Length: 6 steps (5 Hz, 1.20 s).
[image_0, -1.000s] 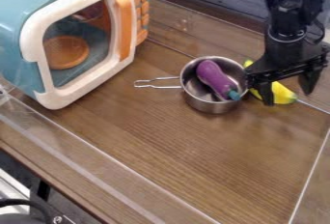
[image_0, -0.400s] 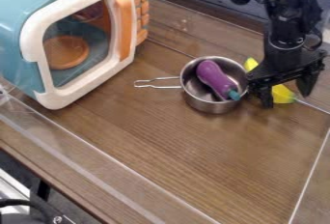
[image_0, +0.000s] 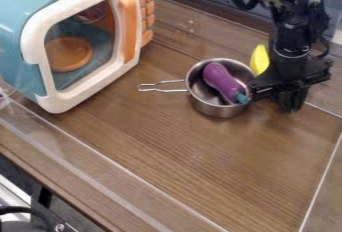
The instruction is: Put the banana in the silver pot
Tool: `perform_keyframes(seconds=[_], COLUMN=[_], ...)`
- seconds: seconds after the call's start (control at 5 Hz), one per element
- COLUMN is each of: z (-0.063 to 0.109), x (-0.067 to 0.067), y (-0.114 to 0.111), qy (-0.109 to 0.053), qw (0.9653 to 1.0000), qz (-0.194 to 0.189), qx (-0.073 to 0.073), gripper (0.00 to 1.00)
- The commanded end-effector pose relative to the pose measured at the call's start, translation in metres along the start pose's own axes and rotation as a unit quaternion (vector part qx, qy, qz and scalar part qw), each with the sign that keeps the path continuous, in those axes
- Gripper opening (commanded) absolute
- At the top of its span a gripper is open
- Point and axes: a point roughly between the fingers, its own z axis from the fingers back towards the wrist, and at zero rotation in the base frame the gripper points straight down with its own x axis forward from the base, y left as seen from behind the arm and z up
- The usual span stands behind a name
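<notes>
Moved banana (image_0: 259, 59) slightly up the right of frame; with gripper (image_0: 277, 96) clenched, hold unclear, check grip, then lift clear of silver pot's rim (image_0: 195, 98) before easing left.

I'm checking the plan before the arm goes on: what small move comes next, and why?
Probably a short, straight lift. The black fingers are shut low beside the round silver metal pot, with the yellow plastic banana showing only in part past them. Its grip is hidden, so a lift should test it and help clear the rim before moving over the pot.
</notes>
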Motion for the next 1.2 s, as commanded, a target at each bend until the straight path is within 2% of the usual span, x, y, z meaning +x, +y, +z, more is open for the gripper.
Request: perform_keyframes(seconds=[0.0,0.6,1.0], z=[0.024,0.044,0.066], x=[0.010,0.015,0.022], y=[-0.006,0.000,0.004], qy=[-0.014,-0.007,-0.003], qw=[0.9997,0.9999,0.9999], qz=[0.002,0.000,0.002], qx=[-0.018,-0.009,-0.012], gripper=[0.00,0.00,0.00])
